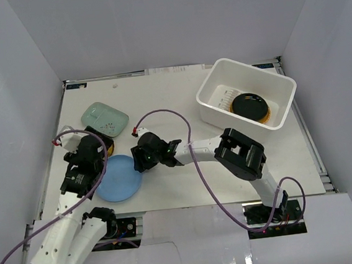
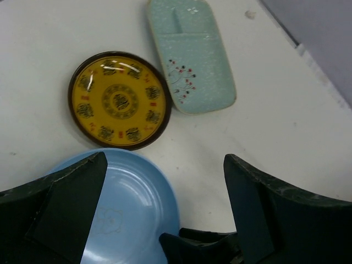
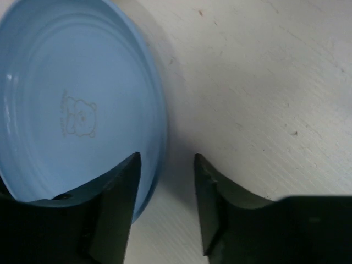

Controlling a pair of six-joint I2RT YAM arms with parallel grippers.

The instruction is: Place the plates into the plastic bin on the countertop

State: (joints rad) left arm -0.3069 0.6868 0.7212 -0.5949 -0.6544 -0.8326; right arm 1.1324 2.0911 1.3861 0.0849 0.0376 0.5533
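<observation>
A light blue plate (image 1: 115,180) lies flat on the countertop (image 1: 179,100) at the front left. My right gripper (image 1: 139,163) is low at its right edge, open, one finger over the plate's inside and the other outside the rim (image 3: 166,158); the plate (image 3: 77,104) is not clamped. My left gripper (image 1: 91,154) hovers open and empty (image 2: 165,159) above a gold-patterned plate (image 2: 119,100) and the blue plate (image 2: 124,209). A mint-green oblong plate (image 1: 104,119) lies behind them (image 2: 190,55). The plastic bin (image 1: 212,82) at the back right holds a stack topped by a black plate (image 1: 249,105).
White walls close in the countertop on three sides. The right arm's elbow (image 1: 243,153) sits in front of the bin, with a purple cable (image 1: 195,167) looping over the middle. The right gripper's body shows at the bottom of the left wrist view (image 2: 203,247).
</observation>
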